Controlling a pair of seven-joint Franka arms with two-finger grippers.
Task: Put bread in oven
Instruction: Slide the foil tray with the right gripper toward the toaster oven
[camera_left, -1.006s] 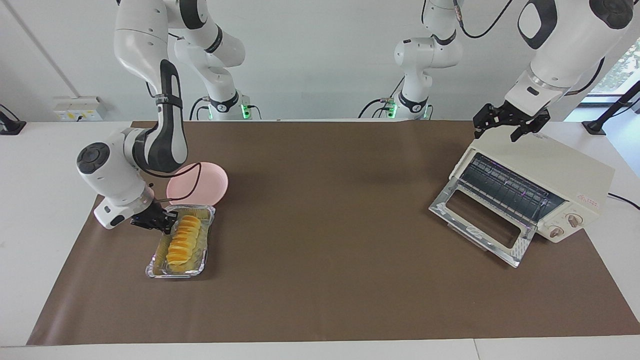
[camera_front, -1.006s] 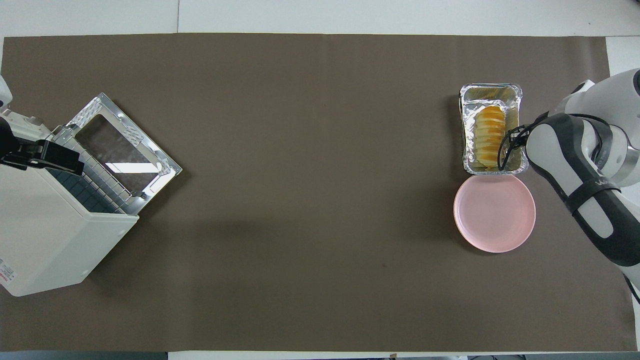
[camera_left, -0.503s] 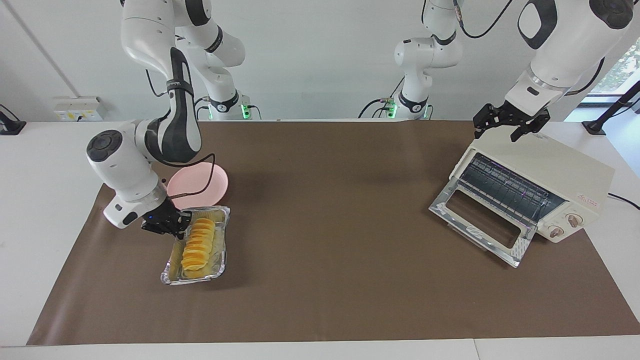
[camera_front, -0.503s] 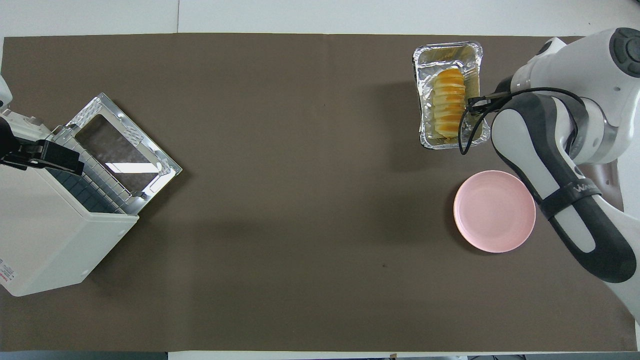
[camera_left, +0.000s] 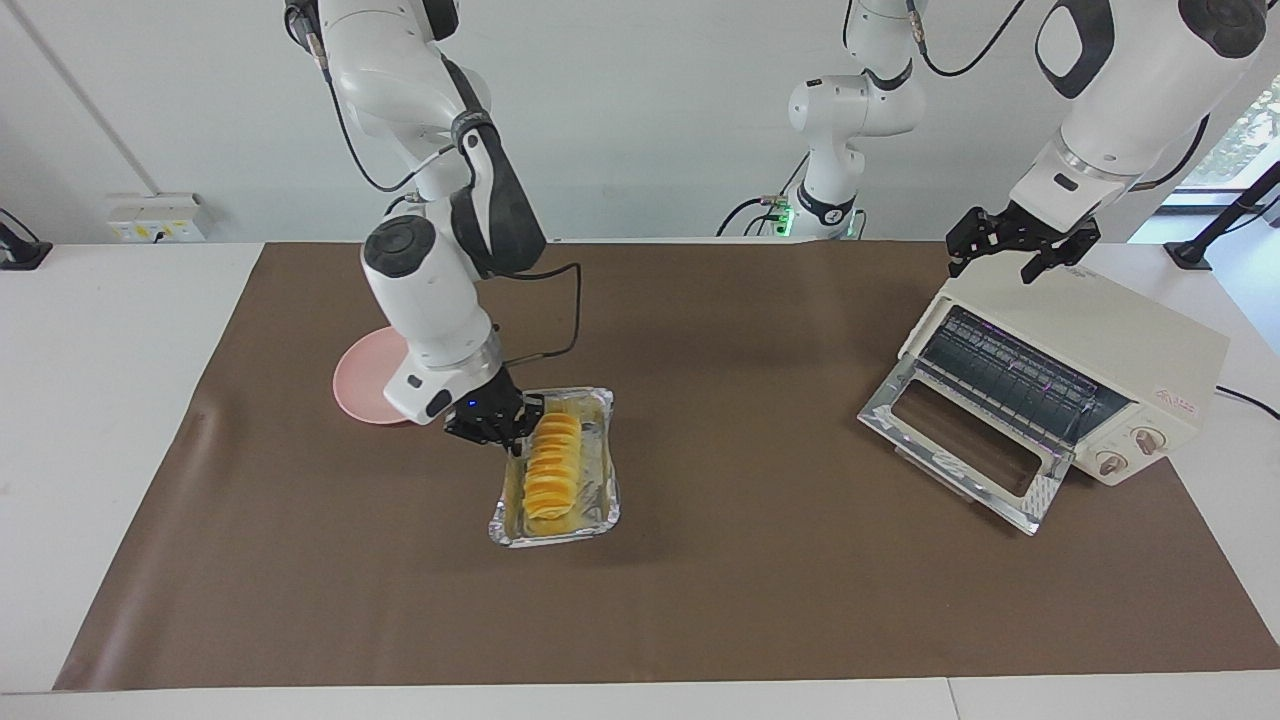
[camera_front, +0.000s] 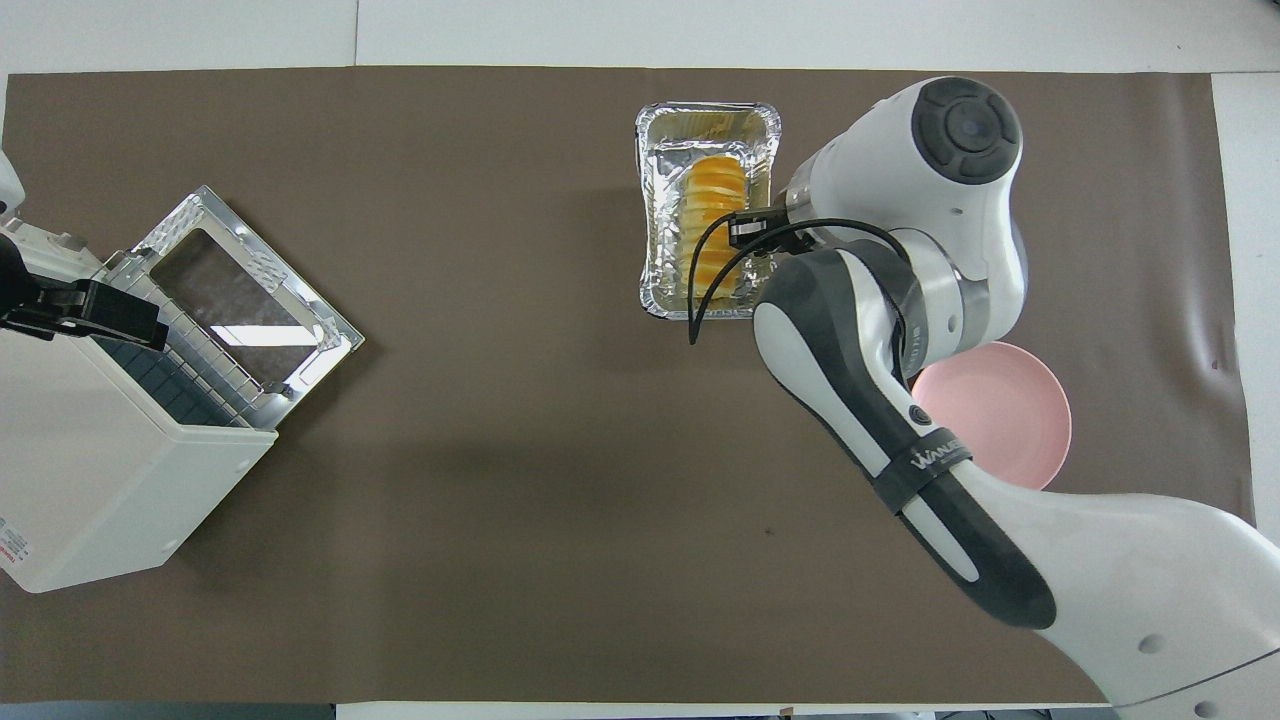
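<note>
Lowest in the facing view, just left of centre, the foil tray (camera_left: 555, 537) sits over the brown mat (camera_left: 750, 620) with the bread (camera_left: 553, 465) lying lengthwise in it. The right gripper (camera_left: 515, 430) has its fingertips pinched together on the tray's long rim, at the side toward the right arm's end of the table. So the bread travels in its tray, not in the jaws. The tray is lifted clear of the mat.

We judge the step in hand to be the carry toward the oven (camera_left: 1130, 345), which stands at the right of that view. Its door (camera_left: 1040, 490) is dropped open toward the middle of the table and the wire rack is bare. Tray and oven are well apart. The next move calls for setting the tray down on the mat near the middle of the table and letting go of it. A one-sided pinch on thin foil may let the tray tip or buckle.

Higher, at centre left, the pink plate (camera_left: 360, 385) lies half hidden by the right arm. At upper right the left gripper (camera_left: 1020, 250) waits over the oven's top, jaws spread wide and holding nothing.

A second ago the tray lay at the far left of the view, just beside the plate. It has since come to the centre, away from the plate, and the right arm has swung with it. The oven and the left gripper have not moved.
</note>
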